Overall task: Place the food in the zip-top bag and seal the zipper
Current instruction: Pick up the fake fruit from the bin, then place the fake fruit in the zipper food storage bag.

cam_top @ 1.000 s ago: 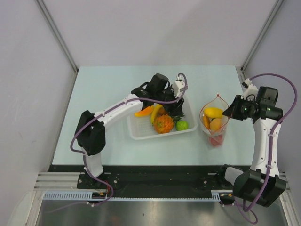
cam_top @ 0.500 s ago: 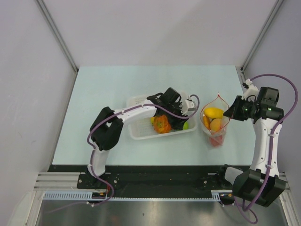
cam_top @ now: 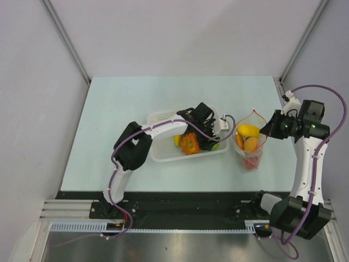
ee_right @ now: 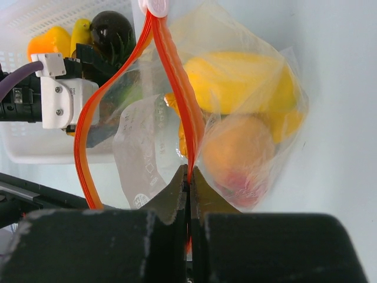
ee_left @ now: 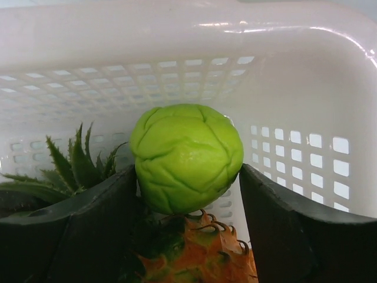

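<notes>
Picking: left claw (ee_left: pixel 188 174) closing on lime (ee_left: pixel 185 154) in basket (ee_left: pixel 294 71); right claw (ee_right: pixel 189 172) pinches zipper (ee_right: pixel 175 88); next, lift lime into bag (cam_top: pixel 256 155).

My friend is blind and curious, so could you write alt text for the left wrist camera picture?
A round green toy fruit sits between the two dark fingers of the left tool, touching both. Just below it is an orange pineapple with spiky green leaves, all inside a white basket with holes.
</notes>
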Controlling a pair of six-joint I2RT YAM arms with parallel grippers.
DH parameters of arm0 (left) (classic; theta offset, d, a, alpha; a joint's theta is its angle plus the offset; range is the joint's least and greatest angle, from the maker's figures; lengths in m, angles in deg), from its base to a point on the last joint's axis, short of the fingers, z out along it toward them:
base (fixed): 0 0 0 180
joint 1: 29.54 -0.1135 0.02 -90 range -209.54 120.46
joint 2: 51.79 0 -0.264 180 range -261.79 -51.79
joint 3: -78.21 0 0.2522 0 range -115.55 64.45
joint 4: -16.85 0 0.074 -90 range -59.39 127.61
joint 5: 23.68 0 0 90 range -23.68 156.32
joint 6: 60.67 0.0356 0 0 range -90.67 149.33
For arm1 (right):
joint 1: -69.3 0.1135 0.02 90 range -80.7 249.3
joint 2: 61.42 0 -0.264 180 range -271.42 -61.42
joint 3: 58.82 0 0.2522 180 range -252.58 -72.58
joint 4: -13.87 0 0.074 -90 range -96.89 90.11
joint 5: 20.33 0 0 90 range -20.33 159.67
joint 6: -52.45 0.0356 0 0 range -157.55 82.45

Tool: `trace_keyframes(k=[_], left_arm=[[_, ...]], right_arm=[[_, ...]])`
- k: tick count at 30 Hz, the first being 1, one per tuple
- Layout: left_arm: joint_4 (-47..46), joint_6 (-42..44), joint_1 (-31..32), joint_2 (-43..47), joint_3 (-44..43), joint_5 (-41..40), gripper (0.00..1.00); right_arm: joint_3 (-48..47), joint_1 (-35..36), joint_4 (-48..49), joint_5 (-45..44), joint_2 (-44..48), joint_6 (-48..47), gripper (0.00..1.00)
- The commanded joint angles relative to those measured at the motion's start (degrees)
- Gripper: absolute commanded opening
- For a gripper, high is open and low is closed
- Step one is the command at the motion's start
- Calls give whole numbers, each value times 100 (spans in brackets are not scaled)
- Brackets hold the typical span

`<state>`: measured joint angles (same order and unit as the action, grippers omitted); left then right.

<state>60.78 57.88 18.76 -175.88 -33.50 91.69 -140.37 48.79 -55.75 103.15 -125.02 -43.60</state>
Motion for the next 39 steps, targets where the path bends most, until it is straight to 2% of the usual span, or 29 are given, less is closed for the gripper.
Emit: trace_keyframes(k=[1, 3, 4, 7, 12, 16, 22, 28, 29, 31, 34, 36, 39], left_arm=[[59, 221, -83, -106, -154, -155, 70], [7, 98, -144, 59, -154, 81, 60], [-20, -59, -162, 156, -145, 170, 49], [-292, -376, -268, 683, -40, 433, 40], [-494, -1034, -443, 1448, -5, 584, 38], [-679, -1282, -461, 1888, -83, 662, 41], [-784, -2037, -260, 1775, -856, 961, 41], [-715, -2065, 285, 1494, -1446, 1111, 43], [-654, -1978, 347, 1354, -1559, 1085, 44], [-382, -1828, 522, 1169, -1735, 1067, 53], [224, -1336, 743, 861, -2192, 962, 73], [576, -1125, 743, 825, -2386, 1014, 97], [727, -633, 638, 1140, -2168, 1268, 100]], right_arm=[[-200, -41, 66, 115, -4, 50, 0], [-208, -49, 92, 133, -4, 68, 0], [-208, -41, 92, 142, -4, 77, 0], [-208, -41, 92, 212, 5, 94, 0], [-129, -41, 171, 335, 31, 147, 0], [-77, -41, 207, 397, 40, 147, 0], [-24, -32, 294, 520, 14, 182, 0], [-15, -32, 286, 625, 57, 183, 0], [-15, -32, 286, 634, 84, 174, 0], [-15, -32, 251, 660, 119, 139, 0], [-15, -32, 216, 704, 154, 69, 0], [-33, -41, 181, 748, 154, -10, 0], [-68, -41, 84, 871, 145, -213, 0]])
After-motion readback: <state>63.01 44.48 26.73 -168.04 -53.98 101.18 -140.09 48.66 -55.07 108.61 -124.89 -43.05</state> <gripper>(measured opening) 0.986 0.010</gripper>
